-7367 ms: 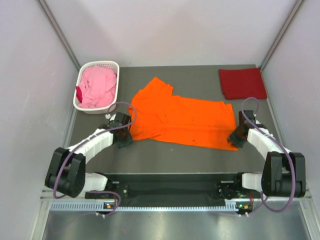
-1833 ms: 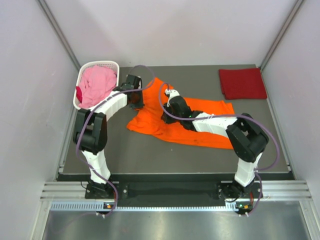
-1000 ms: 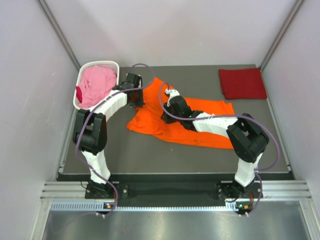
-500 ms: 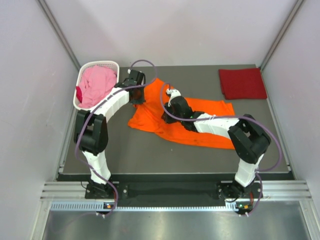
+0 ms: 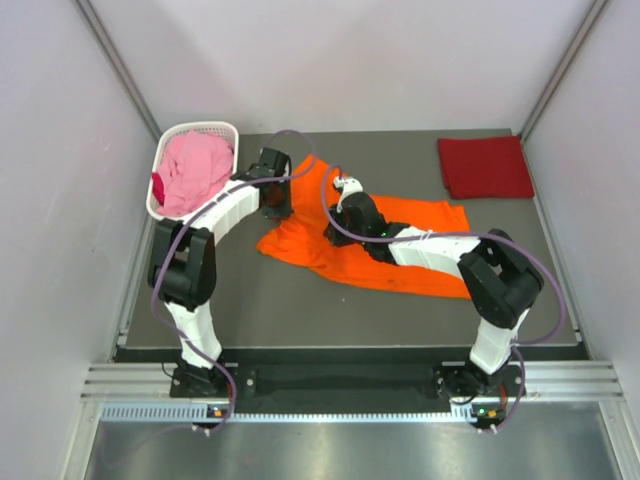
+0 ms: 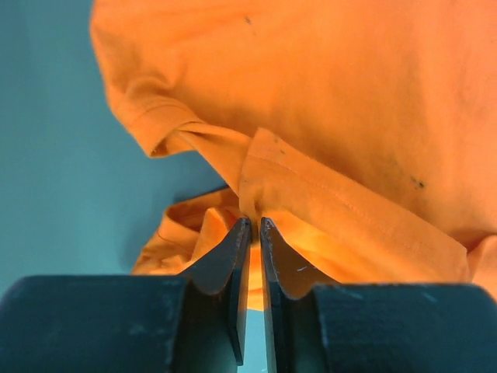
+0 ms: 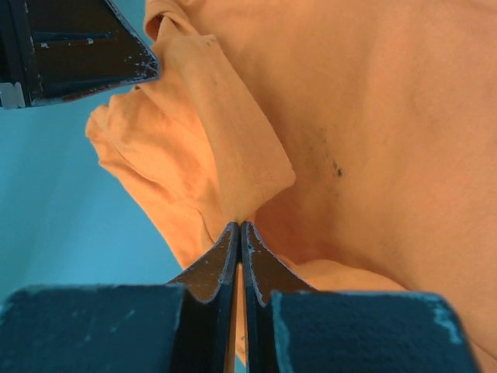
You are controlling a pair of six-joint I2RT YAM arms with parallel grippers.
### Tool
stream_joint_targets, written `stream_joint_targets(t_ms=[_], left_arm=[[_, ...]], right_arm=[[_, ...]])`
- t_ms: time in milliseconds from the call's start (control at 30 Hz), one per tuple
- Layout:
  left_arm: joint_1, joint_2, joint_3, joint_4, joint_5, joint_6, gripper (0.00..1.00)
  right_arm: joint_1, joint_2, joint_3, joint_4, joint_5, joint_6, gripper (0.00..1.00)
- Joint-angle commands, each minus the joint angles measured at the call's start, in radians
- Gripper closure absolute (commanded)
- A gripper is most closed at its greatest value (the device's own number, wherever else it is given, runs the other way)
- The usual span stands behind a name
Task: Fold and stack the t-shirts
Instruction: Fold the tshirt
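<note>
Dark grey surface (image 5: 300,315) carries everything. The orange t-shirt (image 5: 425,268) is the biggest item: it lies mid-surface, its right half spread flat toward the right side, its left end bunched and rumpled where both arms meet. The left arm (image 5: 222,215) reaches from its base up the left side and bends in over the shirt's far-left edge. The right arm (image 5: 440,250) stretches across the shirt from the right, wrist over the same bunched end. White lattice basket (image 5: 200,127) sits in the far-left corner, just beside the left arm's wrist, with the pink t-shirt (image 5: 195,168) crumpled inside and a bit of dark red cloth showing at the basket's left wall. The dark red t-shirt (image 5: 485,167) is folded into a flat rectangle in the far-right corner, well apart from the orange one. Right gripper (image 7: 238,225): jaws pressed together, pinching a raised fold of orange cloth at the tips. Left gripper (image 6: 254,221): jaws a narrow slit apart with a hemmed fold of the orange shirt sitting right at the tips; can't tell whether that cloth is actually clamped. In the right wrist view the left gripper's dark finger shows top-left, near the same fold.
</note>
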Motion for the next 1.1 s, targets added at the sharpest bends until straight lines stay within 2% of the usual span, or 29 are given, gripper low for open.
stream_joint_targets(t_ms=[0,367,567,733,1067], left_arm=[[-0.001,-0.040,-0.004,0.044,0.069,0.005,0.83],[-0.001,-0.040,-0.007,0.070,0.122,0.003,0.79],[-0.001,-0.042,-0.016,0.078,0.137,0.002,0.81],[-0.001,-0.047,-0.016,0.084,0.160,-0.001,0.90],[-0.001,-0.059,-0.014,0.103,0.183,-0.006,0.86]], right_arm=[[0.015,-0.046,0.005,0.035,0.011,-0.002,1.00],[0.015,-0.031,0.014,0.030,0.007,-0.001,1.00],[0.015,-0.028,0.009,0.035,0.004,0.004,1.00],[0.015,-0.031,0.003,0.041,0.003,0.005,1.00],[0.015,-0.029,0.003,0.044,0.000,0.008,1.00]])
